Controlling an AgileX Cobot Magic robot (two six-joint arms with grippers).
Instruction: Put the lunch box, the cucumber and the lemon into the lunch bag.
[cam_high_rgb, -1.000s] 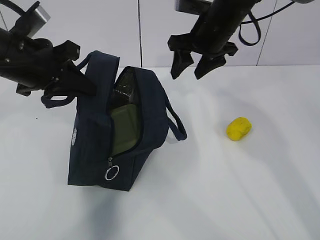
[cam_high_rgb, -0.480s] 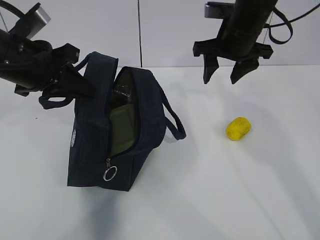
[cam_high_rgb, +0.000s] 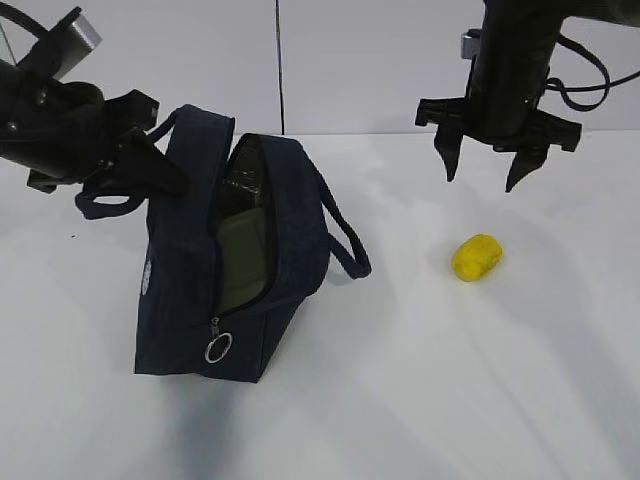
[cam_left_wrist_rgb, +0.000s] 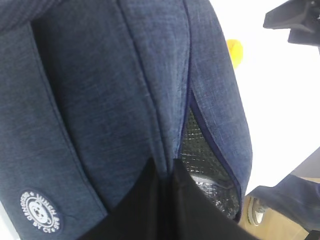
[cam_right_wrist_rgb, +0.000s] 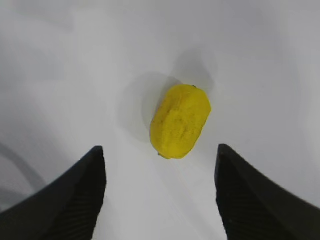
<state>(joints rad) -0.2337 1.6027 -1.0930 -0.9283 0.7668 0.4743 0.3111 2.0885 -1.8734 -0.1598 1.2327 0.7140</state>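
Above the lemon (cam_right_wrist_rgb: 180, 121) on the desk (cam_high_rgb: 420, 380), the right claw (cam_high_rgb: 492, 168) hung spread, empty, lined up to grab it. The left claw (cam_high_rgb: 150, 160), pressed together, apparently pinched the lunch bag (cam_high_rgb: 240, 270) edge, holding it open.

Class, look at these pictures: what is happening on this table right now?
The left end effector is shut on the boxy dark navy fabric lunch bag, holding its side so the unzipped opening gapes. The right end effector hangs open above the small bright yellow lemon, which lies on the white table, not yet grasped.
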